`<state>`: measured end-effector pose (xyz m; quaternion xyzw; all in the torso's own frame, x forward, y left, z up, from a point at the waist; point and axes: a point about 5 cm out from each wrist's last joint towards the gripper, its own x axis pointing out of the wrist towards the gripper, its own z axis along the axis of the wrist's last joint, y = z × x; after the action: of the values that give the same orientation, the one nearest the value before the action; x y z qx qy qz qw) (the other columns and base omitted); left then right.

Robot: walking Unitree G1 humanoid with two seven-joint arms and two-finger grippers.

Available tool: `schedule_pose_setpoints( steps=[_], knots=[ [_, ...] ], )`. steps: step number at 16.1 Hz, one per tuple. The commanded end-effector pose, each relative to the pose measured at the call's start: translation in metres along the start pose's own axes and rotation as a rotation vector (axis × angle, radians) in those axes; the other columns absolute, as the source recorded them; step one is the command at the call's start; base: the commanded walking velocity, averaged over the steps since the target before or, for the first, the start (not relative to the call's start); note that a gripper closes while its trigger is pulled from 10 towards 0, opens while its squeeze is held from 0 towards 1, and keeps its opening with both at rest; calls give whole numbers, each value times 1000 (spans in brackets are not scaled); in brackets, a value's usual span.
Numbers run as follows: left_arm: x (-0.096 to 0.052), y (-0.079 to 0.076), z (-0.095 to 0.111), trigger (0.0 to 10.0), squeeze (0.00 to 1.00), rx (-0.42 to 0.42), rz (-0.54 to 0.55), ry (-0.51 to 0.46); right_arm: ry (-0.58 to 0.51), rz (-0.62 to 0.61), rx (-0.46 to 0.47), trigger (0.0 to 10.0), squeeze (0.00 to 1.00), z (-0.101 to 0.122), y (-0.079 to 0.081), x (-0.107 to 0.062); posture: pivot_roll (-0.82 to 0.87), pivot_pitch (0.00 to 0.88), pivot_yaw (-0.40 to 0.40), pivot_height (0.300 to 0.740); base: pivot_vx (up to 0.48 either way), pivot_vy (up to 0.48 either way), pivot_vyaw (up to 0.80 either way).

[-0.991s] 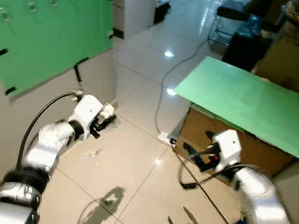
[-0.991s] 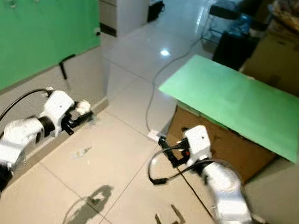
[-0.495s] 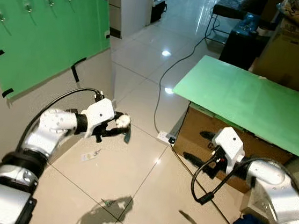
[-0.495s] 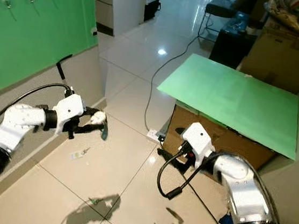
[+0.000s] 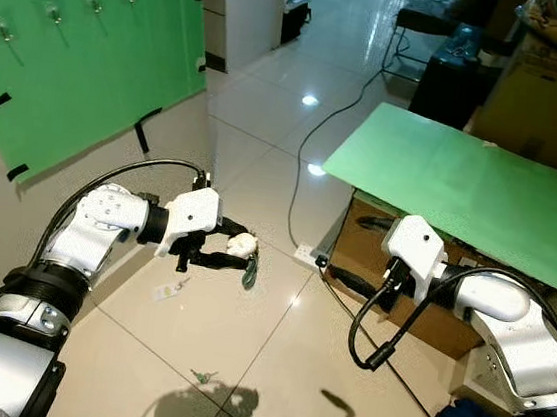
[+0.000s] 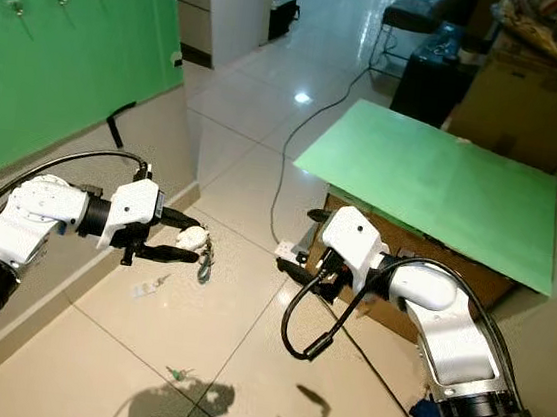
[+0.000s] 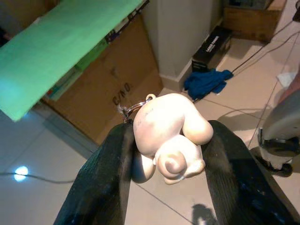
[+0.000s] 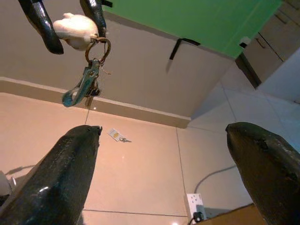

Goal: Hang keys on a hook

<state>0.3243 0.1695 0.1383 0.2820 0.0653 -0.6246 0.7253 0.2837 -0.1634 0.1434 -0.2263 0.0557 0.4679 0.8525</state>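
Keys on a metal ring are dangling from a cream figurine charm that the left pincer is clamping above the tiled floor; the right pincer is gaping apart

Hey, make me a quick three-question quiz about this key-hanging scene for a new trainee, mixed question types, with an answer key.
1. True or false: the left pincer grips the white figurine of the keys.
2. The hooks are mounted on: A) a cardboard box, B) the green wall panel, C) the floor.
3. Fill in: the right pincer has its fingers spread ____.

Key: 1 true; 2 B; 3 open.
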Motion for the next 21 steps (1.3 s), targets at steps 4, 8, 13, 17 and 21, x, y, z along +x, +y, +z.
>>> schedule_pose_setpoints(
  steps=[4, 8, 13, 17, 21],
  knots=[
    [8, 1, 27, 10000, 0, 294, -44, -17, 33, 128, -149, 10000, 0, 7, 3, 0, -58, 0, 19, 740, 0, 0, 0],
    [17, 1, 41, 10000, 0, 490, -70, -10, 48, 141, -181, 10000, 0, 6, 0, 0, -54, 0, 17, 740, 0, 0, 0],
    [21, -2, 48, 10000, 0, 575, -82, -54, -12, 127, -174, 10000, 0, 10, 6, 10, -55, 0, 23, 740, 0, 0, 0],
    [28, -5, 59, 10000, 0, 675, -120, -79, 29, 188, -274, 10000, 0, 6, 6, 9, -61, 0, 33, 740, 0, 0, 0],
    [29, -6, 62, 10000, 0, 682, -105, -112, -43, 137, -196, 10000, 0, 10, 7, 14, -56, 0, 25, 740, 0, 0, 0]
  ],
)
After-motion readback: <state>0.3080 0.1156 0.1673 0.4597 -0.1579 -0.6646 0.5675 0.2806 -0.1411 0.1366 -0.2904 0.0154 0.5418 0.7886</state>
